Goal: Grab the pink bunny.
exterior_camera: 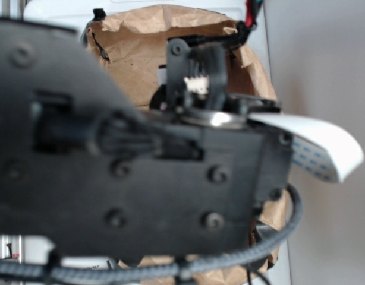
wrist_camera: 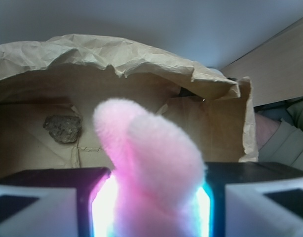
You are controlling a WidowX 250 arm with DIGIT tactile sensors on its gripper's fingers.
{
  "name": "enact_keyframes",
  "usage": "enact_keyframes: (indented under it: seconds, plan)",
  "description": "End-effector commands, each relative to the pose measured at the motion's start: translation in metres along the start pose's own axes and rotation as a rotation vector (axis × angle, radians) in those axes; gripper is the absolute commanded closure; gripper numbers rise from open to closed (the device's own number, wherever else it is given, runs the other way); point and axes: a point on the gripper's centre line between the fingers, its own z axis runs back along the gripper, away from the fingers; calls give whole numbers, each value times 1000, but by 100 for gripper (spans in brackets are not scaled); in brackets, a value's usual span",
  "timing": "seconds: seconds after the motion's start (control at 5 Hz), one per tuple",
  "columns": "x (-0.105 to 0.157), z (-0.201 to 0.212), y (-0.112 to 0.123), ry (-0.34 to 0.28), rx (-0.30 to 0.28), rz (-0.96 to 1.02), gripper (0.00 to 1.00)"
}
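Gripper (wrist_camera: 154,207) — jaws drawn in on the bunny (wrist_camera: 151,173), one pad (wrist_camera: 33,210) at 9 o'clock of it and the other at 3 o'clock, plush filling the whole gap between them; no daylight shows on either side, so the hold reads as a pinch, not a spread. Bunny: pink, fuzzy, seen by the wrist camera only, rising from between the pads toward 12 o'clock and leaning a little toward 11; which part of the body is caught cannot be told, as face and limbs are out of sight. Handling, by judgement — light, soft, squashes readily, nothing to break; the pile gives some friction, but a limb or ear alone may slip or stretch, so the thicker body is the better place to hold. Brown lump (wrist_camera: 62,128): at 10 o'clock of the bunny, lying apart on the brown paper (wrist_camera: 141,59), untouched. Paper: crumpled, its torn edge standing up behind the bunny from 9 to 2 o'clock. Exterior view: arm housing (exterior_camera: 141,178) blurred and very near the lens, a white ribbon cable (exterior_camera: 325,145) at 3 o'clock, paper behind; gripper and bunny both hidden there.
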Motion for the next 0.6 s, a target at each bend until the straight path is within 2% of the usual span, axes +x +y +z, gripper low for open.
enact_keyframes:
  seconds: [0.0, 0.2, 0.4]
  plan:
    - [5, 14, 15, -63, -76, -19, 100]
    - [4, 13, 16, -63, -91, -21, 100]
    - [4, 12, 14, -62, -69, -9, 25]
